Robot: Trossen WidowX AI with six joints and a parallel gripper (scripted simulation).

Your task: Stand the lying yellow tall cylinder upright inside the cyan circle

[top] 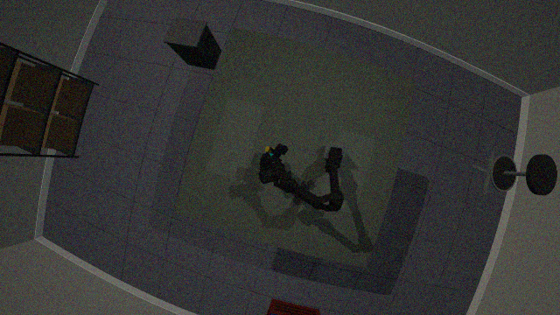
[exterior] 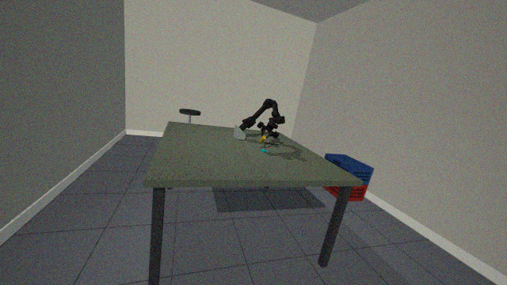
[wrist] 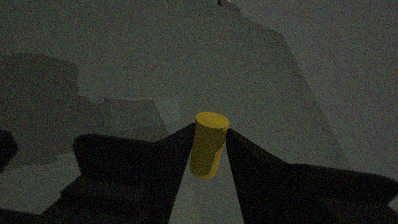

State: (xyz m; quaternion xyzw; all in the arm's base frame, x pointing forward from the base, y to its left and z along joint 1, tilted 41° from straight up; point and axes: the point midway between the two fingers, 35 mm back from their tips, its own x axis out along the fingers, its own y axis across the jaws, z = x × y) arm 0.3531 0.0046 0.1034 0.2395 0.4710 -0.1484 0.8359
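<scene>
The yellow tall cylinder (top: 268, 150) (exterior: 262, 139) (wrist: 206, 152) is held between the fingertips of my gripper (exterior: 265, 136) (wrist: 210, 130), which is shut on it. In the exterior view the cylinder looks tilted and raised above the table. In the wrist view its round end faces up between the dark fingers. The cyan circle (top: 271, 154) (exterior: 264, 150) lies flat on the table, in front of and below the cylinder in the exterior view. In the top view it shows only as a small patch beside the arm. The circle is not visible in the wrist view.
The green-grey table (exterior: 206, 158) carries the arm, whose base stands by a pale plate (exterior: 239, 134). Blue and red crates (exterior: 348, 164) stand on the floor beyond the table's right edge. A round stool (top: 542, 175) (exterior: 190, 112) stands away from the table. Arm shadows cross the tabletop.
</scene>
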